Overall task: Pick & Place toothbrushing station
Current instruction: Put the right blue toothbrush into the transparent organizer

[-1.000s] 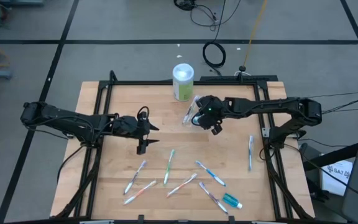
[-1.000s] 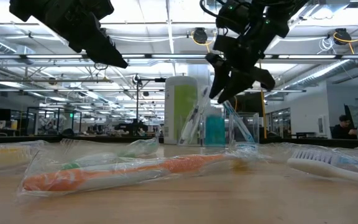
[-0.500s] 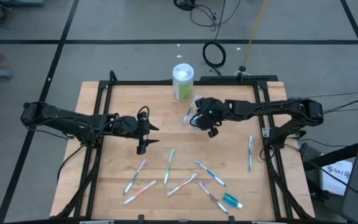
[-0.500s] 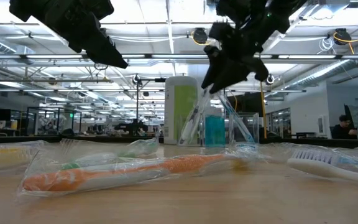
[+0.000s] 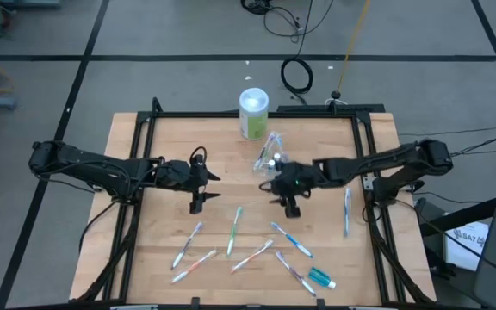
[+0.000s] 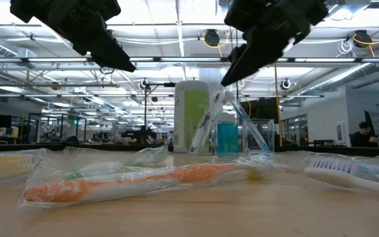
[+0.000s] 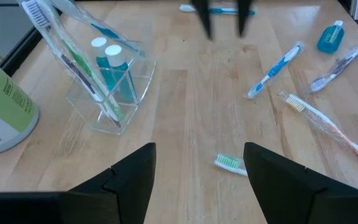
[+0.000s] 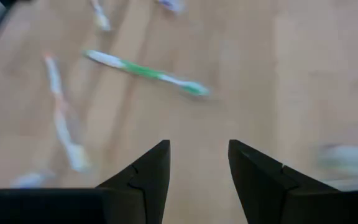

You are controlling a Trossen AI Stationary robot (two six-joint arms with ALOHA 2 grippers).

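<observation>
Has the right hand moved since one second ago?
Yes. The right hand has left the clear holder and moved toward the table's front, empty.

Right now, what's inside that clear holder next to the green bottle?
The clear holder has two teal tubes with white caps standing in it and wrapped toothbrushes leaning out. The brushes' lower ends overlap, so their exact count is unclear.

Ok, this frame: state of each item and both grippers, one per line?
Left gripper: open, empty, above the table.
Right gripper: open, empty, above the table.
Clear holder: upright, holding toothbrushes and two teal tubes.
Green canister: upright, lid on.
Green toothbrush: flat on table.
Loose teal tube: lying on table.
Lone toothbrush: flat near right edge.
</observation>
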